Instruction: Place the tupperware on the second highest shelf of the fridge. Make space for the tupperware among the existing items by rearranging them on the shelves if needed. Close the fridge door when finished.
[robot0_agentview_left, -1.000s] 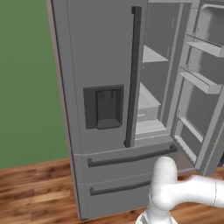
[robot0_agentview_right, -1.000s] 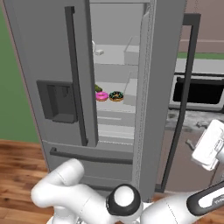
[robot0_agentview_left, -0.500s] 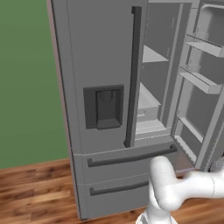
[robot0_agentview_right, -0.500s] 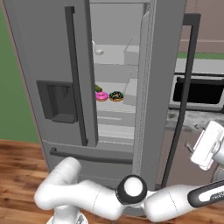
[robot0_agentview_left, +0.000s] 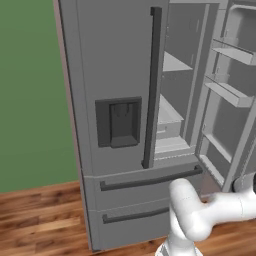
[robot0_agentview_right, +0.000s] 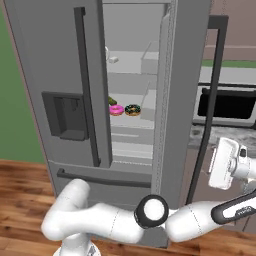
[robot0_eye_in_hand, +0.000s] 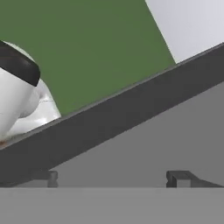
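Left base view: fridge (robot0_agentview_left: 115, 125) with right door open, bare shelves (robot0_agentview_left: 172, 64) inside, arm low at right. Right base view: pink donut (robot0_agentview_right: 116, 110) and chocolate donut (robot0_agentview_right: 132, 109) side by side on a middle shelf; hand beside the open door's handle (robot0_agentview_right: 209, 95). Hand view: jaws (robot0_eye_in_hand: 111, 178) wide apart, holding nothing. Tupperware location can't be told. Risk: hand is near the door, a swing could knock it.

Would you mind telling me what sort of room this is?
Most likely a kitchen: a tall steel fridge with one door open, donuts on a shelf inside, and a built-in oven beside it.
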